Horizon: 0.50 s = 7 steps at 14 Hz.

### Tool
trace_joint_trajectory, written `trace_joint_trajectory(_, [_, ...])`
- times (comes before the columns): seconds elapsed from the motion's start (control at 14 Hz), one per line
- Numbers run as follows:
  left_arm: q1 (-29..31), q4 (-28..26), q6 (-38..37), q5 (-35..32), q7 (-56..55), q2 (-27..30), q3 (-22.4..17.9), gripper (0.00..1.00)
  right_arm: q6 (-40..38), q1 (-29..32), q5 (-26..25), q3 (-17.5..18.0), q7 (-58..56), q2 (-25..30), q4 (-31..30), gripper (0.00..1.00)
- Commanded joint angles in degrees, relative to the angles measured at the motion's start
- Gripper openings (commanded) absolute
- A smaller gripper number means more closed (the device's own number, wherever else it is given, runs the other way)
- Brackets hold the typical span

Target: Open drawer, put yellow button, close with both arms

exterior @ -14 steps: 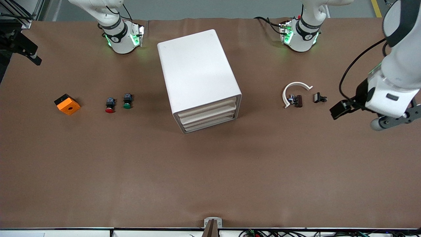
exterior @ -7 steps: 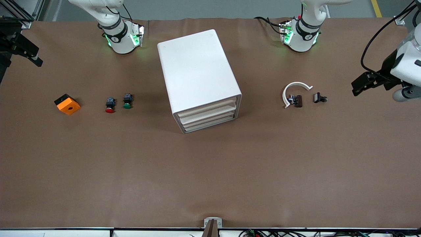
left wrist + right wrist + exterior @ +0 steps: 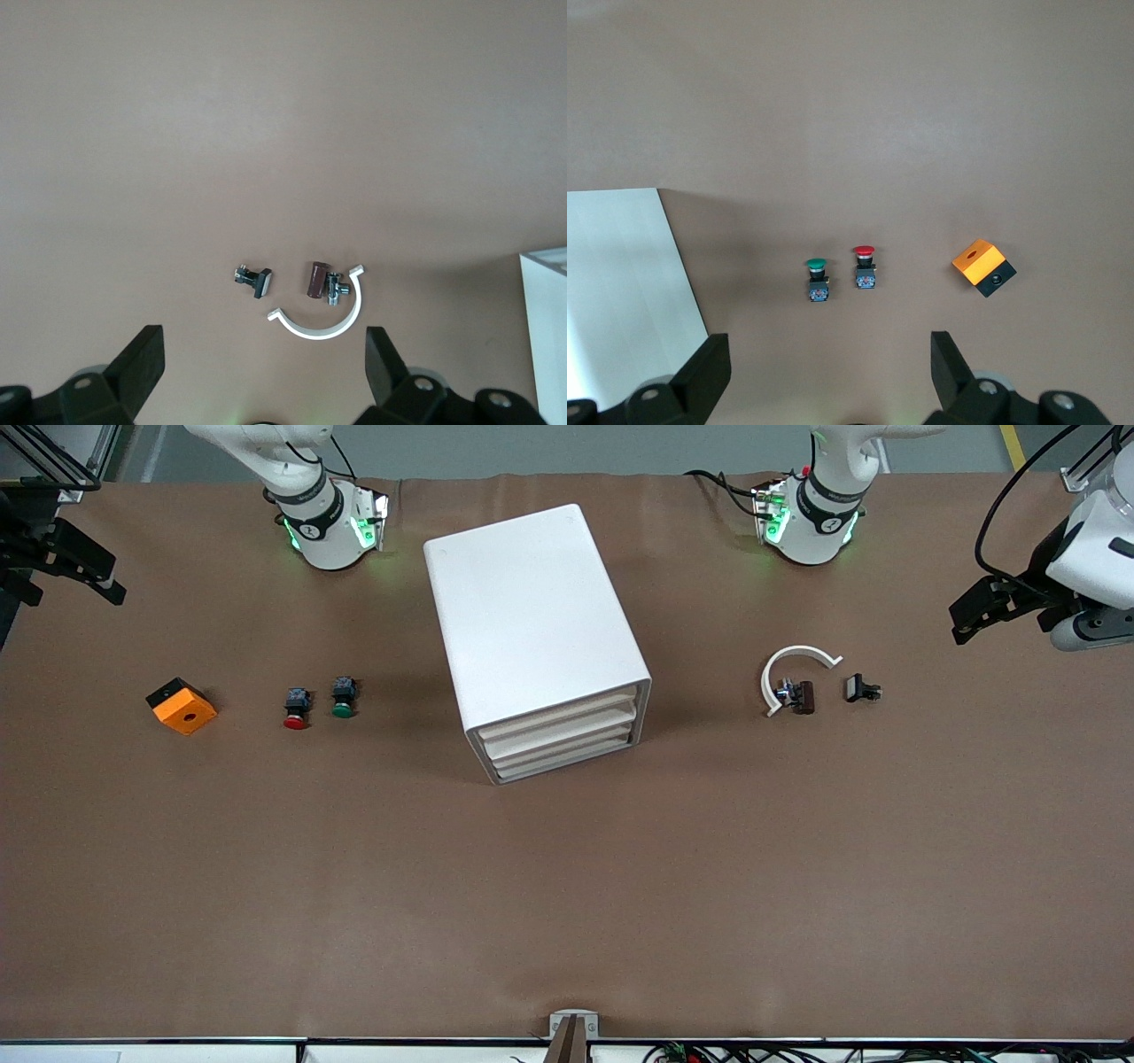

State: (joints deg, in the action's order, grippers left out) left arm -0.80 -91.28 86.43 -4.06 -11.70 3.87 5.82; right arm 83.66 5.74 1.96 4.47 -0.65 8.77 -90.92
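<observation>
The white cabinet stands mid-table with all three drawers pushed in; the topmost drawer is shut. The yellow button is out of view in every frame. My left gripper hangs over the left arm's end of the table, and the left wrist view shows it open and empty above the white curved piece, the brown part and the black clip. My right gripper hovers at the right arm's end; the right wrist view shows it open with nothing between its fingers.
An orange square block, a red button and a green button lie toward the right arm's end. A white curved piece, a brown part and a black clip lie toward the left arm's end.
The left arm has drawn back from beside the black clip, up and toward its end of the table. The right gripper has shifted slightly. Both stay open.
</observation>
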Motion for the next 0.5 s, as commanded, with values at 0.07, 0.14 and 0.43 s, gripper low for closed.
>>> trace_joint_trajectory(0.07, [2.47, 0.14, -0.03, 3.53, 2.38, 0.88, -0.28, 1.00, -0.78, -0.38, -0.55, 0.01, 0.47, -0.34, 0.57, 1.00])
trace_joint_trajectory(0.14, [2.56, 1.18, -0.03, 3.53, 2.47, 0.53, -0.37, 1.00, -0.87, -0.20, -0.55, 0.01, 0.56, -0.34, 0.57, 1.00])
trace_joint_trajectory(0.43, [2.21, 4.80, -1.00, 3.27, 2.20, -2.28, -0.11, 1.00, -0.87, -2.39, -1.08, -1.04, 0.56, -0.25, 0.66, 1.00])
